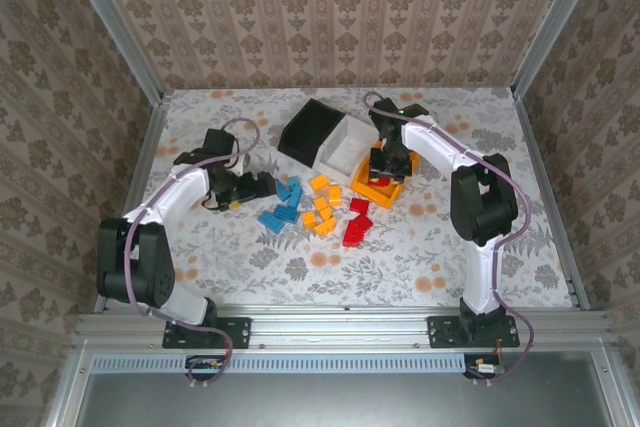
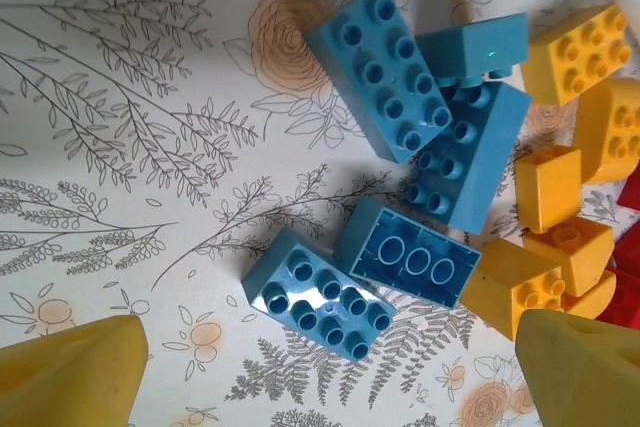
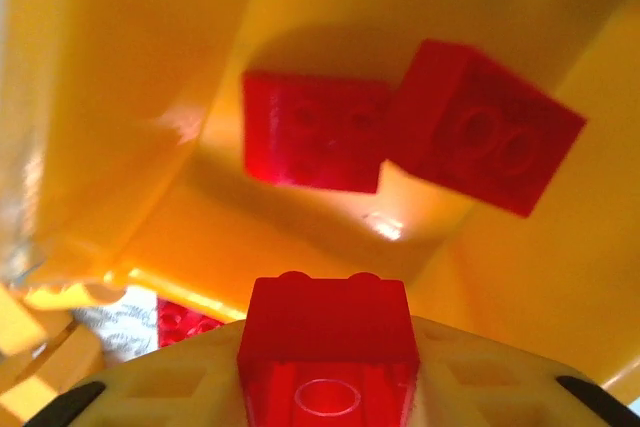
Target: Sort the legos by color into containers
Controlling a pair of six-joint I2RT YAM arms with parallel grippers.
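Two red bricks (image 3: 315, 132) already binned

Right fingers (image 3: 160, 387) clamp a third red brick (image 3: 328, 347) over the orange-yellow bin (image 3: 150, 97), right of the white bin (image 1: 332, 155). Left fingers (image 2: 70, 372) spread wide above blue bricks (image 2: 390, 72) loose on the worktop (image 2: 120, 147).

Blue bricks (image 2: 390, 72) packed against yellow bricks (image 2: 575, 47); bare table (image 2: 120, 147) beside

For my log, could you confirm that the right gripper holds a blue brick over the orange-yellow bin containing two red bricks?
Not quite: the right wrist view shows the brick in the right gripper is red, not blue. It is held over the orange-yellow bin containing two red bricks.
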